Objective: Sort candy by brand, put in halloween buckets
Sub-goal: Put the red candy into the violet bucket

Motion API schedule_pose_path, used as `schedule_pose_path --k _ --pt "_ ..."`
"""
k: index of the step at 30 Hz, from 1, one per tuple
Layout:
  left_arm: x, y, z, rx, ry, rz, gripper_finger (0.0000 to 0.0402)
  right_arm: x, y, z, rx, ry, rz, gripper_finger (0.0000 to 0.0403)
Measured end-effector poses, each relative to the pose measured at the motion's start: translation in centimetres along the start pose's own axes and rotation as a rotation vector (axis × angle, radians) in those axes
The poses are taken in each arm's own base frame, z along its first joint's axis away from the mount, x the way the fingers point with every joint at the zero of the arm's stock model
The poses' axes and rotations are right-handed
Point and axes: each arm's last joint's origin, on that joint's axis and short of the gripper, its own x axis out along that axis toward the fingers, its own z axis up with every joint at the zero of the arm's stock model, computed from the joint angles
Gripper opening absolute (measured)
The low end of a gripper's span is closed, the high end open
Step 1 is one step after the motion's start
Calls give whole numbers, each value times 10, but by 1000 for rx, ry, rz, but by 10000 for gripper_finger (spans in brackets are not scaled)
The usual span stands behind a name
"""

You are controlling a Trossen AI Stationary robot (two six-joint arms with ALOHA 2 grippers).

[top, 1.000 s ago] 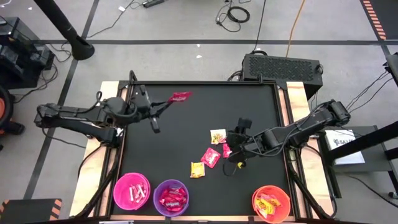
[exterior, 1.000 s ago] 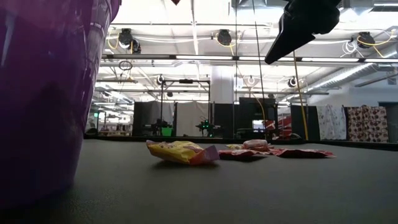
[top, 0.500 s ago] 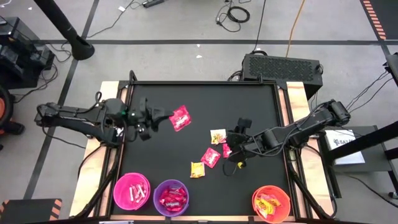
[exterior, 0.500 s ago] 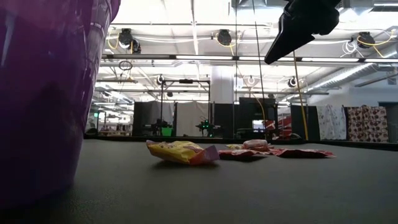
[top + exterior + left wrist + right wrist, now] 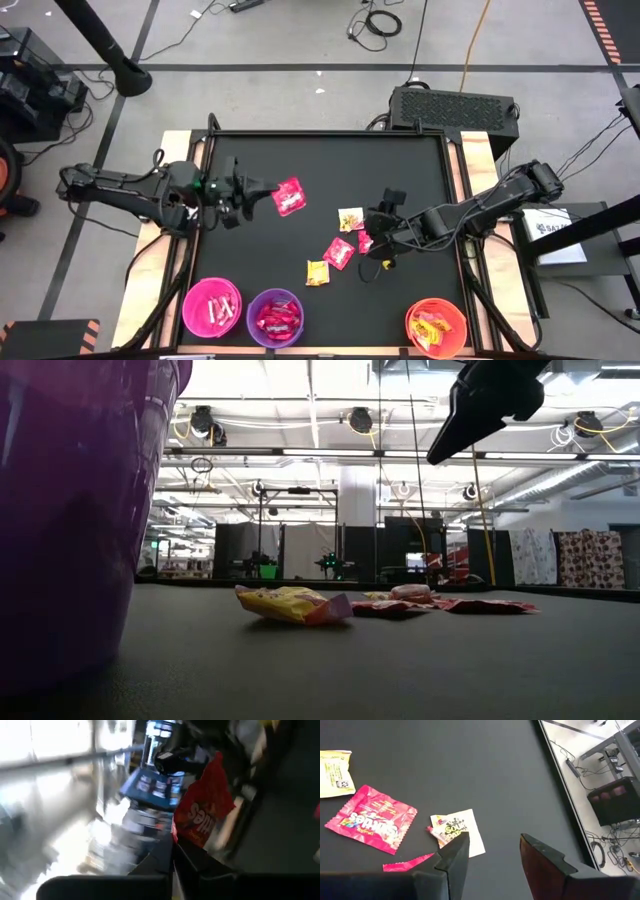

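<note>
So the red Skittles packet [image 5: 290, 196] was up off the table, pinched by one edge in the left gripper [image 5: 262, 189], over the left half of the black table [image 5: 400, 150] and well back from the buckets. The left wrist view showed it best — the wrapper stood up from between the two dark fingers, which were pressed nearly together on it.

My guess on handling: these packets are light, thin and crinkly, with slick foil, so they'd flop and could slide out of a loose pinch. Grabbing a crimped end seam or a flat edge seems the safest bet.

The right gripper [image 5: 376, 243] hung over the loose candy mid-table with its fingers spread and nothing between them. Just beyond them lay a pale Sour Patch packet [image 5: 455, 832] and a magenta Skittles packet [image 5: 371, 818]; a yellow packet [image 5: 317, 272] sat a bit nearer the buckets.

Along the near edge stood the pink bucket [image 5: 212, 307], purple bucket [image 5: 275, 316] and orange bucket [image 5: 437, 327] — each already holding candy.
</note>
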Motion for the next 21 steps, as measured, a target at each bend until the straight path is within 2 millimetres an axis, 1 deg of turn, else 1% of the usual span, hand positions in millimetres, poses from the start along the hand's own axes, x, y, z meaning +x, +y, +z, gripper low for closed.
schedule_pose_path --k 5,8,10,11,12,14,16,21 --pt "0 0 1 -677 18 13 13 0 0 0 1 0 0 166" --pt "0 0 1 -1144 33 28 13 0 0 0 1 0 0 166" --pt "0 -3 0 -1435 59 20 13 0 0 0 2 0 0 166" --pt "0 -5 0 -1544 79 5 13 0 0 0 2 0 0 166" --pt "0 -8 0 -1621 91 -23 13 0 0 0 3 -1 0 166" --pt "0 -11 2 -1681 74 -102 13 0 0 1 6 -4 1 166" --pt "-1 -13 4 -1697 67 -154 13 0 0 1 12 -8 3 166" --pt "-2 -16 9 -1694 71 -203 13 0 1 2 34 -17 15 166"
